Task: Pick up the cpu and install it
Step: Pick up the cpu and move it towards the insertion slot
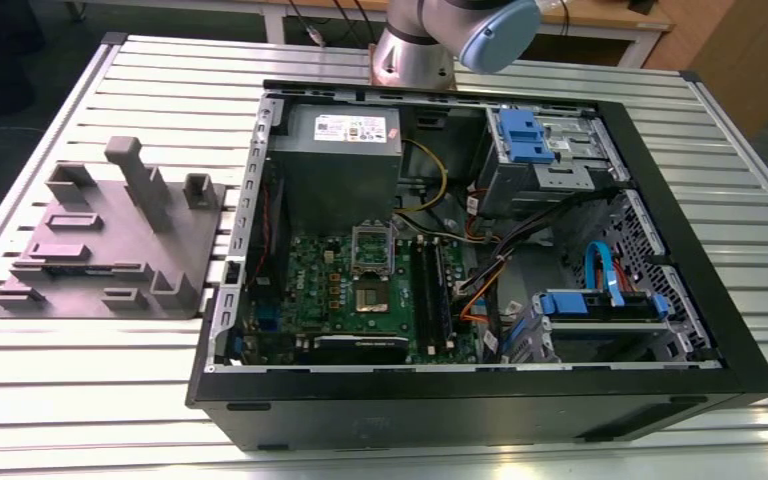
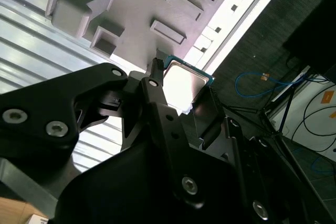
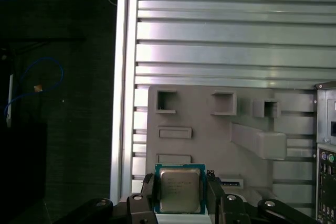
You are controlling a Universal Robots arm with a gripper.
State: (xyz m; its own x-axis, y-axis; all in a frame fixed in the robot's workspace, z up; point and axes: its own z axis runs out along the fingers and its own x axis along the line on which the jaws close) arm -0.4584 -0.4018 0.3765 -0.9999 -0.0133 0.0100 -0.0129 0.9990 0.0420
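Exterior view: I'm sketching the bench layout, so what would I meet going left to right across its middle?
Grey parts fixture → green motherboard → cable bundle → blue drive bracket.

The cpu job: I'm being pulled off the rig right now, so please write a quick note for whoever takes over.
Gripper: jaws shut on the cpu, holding it by two opposite edges, with its metal top facing the first wrist camera.
Where: over the grey parts fixture on the slatted table, outside the computer case.
Done: the cpu is in the grasp and appears lifted off the fixture.
Left: the install. The socket frame on the motherboard looks open.
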